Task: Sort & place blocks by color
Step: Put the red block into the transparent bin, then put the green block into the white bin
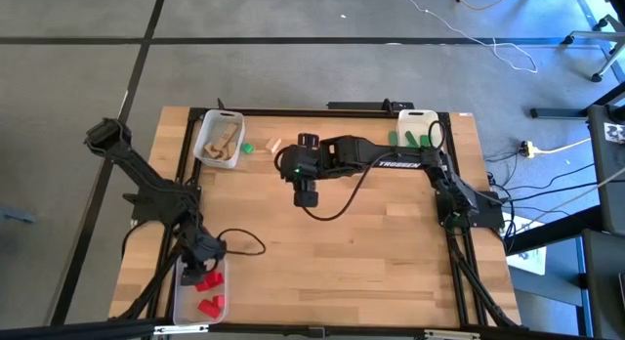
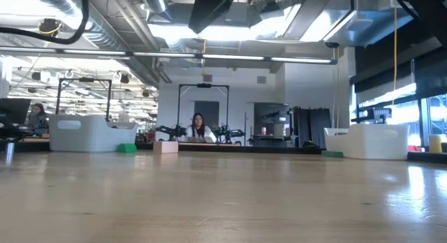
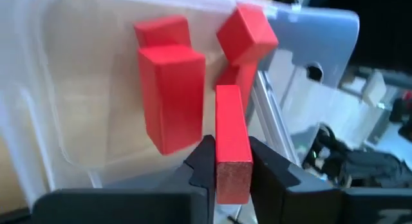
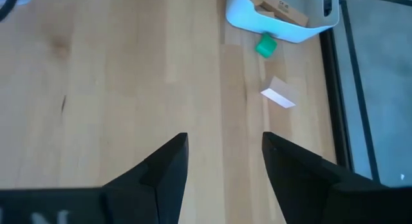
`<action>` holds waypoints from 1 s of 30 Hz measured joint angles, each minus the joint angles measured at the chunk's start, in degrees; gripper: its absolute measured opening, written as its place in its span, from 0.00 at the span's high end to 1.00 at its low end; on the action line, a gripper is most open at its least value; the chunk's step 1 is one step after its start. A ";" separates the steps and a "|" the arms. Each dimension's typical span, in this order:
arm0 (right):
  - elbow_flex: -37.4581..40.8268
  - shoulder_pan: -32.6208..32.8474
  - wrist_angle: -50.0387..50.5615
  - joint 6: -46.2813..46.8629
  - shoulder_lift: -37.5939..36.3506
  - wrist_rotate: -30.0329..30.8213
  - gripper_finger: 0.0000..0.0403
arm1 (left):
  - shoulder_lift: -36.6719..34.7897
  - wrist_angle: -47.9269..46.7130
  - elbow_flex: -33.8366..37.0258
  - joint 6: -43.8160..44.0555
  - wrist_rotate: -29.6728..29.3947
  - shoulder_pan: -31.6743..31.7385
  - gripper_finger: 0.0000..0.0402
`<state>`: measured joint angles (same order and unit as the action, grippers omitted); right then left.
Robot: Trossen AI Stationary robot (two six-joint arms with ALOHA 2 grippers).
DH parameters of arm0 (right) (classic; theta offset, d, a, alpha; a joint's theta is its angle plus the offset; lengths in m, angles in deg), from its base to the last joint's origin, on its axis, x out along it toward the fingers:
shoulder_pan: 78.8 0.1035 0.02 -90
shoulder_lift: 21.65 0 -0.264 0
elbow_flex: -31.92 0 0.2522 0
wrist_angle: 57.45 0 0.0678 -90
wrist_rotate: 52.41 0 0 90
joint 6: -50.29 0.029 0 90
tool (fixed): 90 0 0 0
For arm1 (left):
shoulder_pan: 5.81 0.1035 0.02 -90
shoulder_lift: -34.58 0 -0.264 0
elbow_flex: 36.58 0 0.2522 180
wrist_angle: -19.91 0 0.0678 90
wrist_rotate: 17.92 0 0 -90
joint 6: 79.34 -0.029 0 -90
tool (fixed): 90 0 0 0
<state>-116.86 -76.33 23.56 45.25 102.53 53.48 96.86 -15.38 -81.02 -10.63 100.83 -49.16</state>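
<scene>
Below my left gripper (image 3: 232, 166) sits the clear bin (image 3: 77, 69) holding red blocks (image 3: 170, 95). My left fingers (image 3: 203, 163) pinch a flat red block (image 3: 232, 143). My right gripper (image 4: 224, 161) gapes empty; ahead lie a green block (image 4: 266, 46) and a pale block (image 4: 278, 97).

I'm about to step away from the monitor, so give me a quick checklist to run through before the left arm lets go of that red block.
1. Left gripper shut on the red block: ok.
2. Block over the bin with the red blocks: ok.
3. Only red blocks show in that bin: ok.
4. Right gripper open, holding nothing, over bare table: ok.
5. All blocks sorted: not ok; a green block and a wood block lie loose beside the bin with wood blocks.
</scene>
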 joint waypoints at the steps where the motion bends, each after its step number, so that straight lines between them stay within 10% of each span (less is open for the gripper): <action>1: 0.00 0.00 0.00 0.00 0.00 -0.14 0.51 | 0.00 0.02 0.00 0.17 -0.92 0.00 0.84; 20: 0.09 -0.05 3.20 1.77 -0.44 -0.24 0.51 | -1.00 -0.05 -0.02 3.15 -1.51 0.11 0.72; 30: 0.07 -0.36 8.56 0.47 -5.02 -3.70 0.51 | -10.72 -1.46 -0.02 3.19 -15.49 4.19 0.72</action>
<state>-116.79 -76.69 32.12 45.72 97.51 49.78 86.14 -16.84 -81.04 -7.44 85.35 -44.97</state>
